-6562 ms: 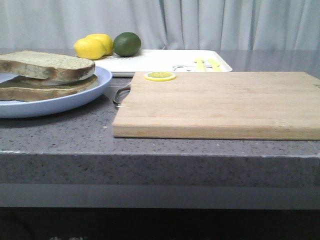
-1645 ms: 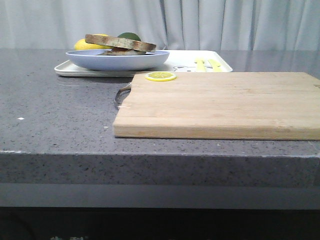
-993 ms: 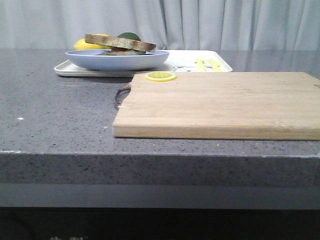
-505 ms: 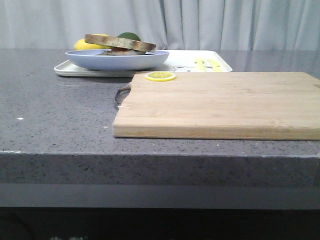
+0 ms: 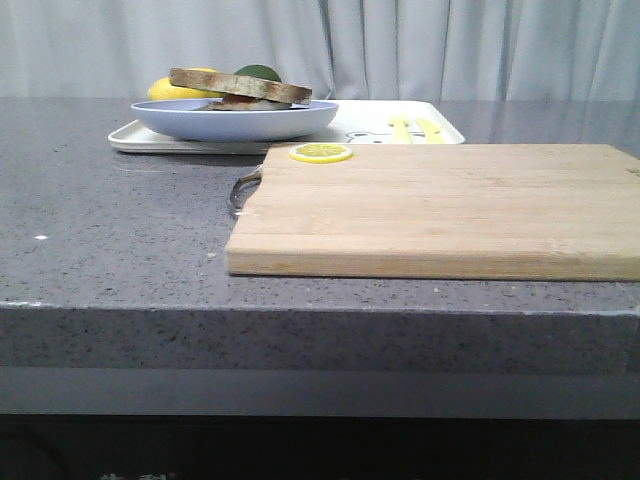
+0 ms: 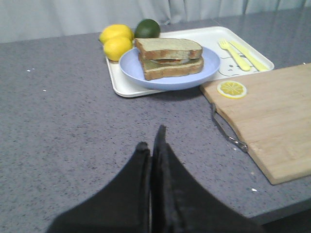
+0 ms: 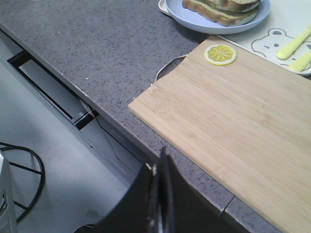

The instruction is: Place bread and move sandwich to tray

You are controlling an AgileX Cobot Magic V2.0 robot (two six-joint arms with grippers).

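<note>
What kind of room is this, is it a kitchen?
Probably a kitchen-style setup: a speckled grey countertop holds a wooden cutting board, and a sandwich sits on a blue plate on a white tray. The curtain backdrop hints it may be staged.

Wooden cutting board [image 5: 440, 208] fills the centre-right of the front view, flat on the grey speckled counter [image 5: 110, 230], metal handle [image 5: 241, 189] on its left end. A lemon slice [image 5: 320, 152] lies on the board's far left corner. Upper left: two lemons [image 6: 115, 41] and a lime [image 6: 147, 28] touching, beside a pale blue plate [image 6: 131, 68]; yellow fork [image 6: 233, 54] and knife [image 6: 250, 54] upper centre, grey curtain [image 5: 420, 45] behind.
</note>
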